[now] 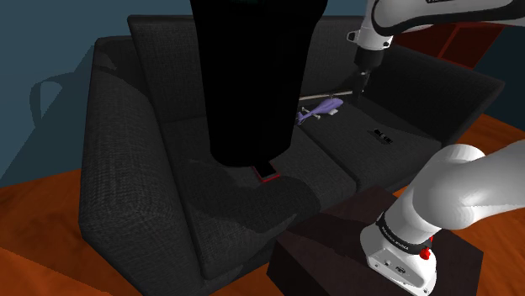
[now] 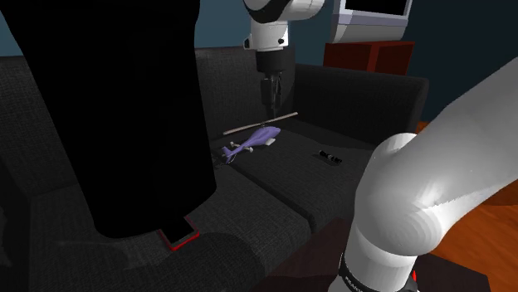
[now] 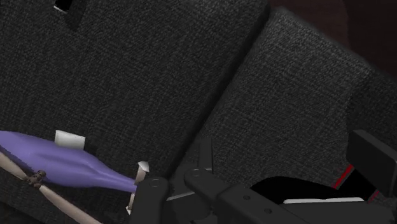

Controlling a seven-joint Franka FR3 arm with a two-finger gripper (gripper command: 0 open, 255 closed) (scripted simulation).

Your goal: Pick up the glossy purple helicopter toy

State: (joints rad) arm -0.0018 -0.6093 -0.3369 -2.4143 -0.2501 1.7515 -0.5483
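The purple helicopter toy lies on the dark sofa's seat cushion, with pale rotor blades above its body. It appears again as the helicopter in the second exterior view. My black gripper hangs just above the seat near the backrest, to the shoulder view's right of the toy and clear of it. That same gripper points down beyond the toy's nose end. Seen from the wrist, the helicopter lies beside the gripper, its tail close to one finger. The fingers stand almost together with nothing clasped.
A tall pure black shape rises over the sofa's middle, above a red-edged flat object. A small black item lies on the cushion by the sofa's arm. The dark stand sits in front.
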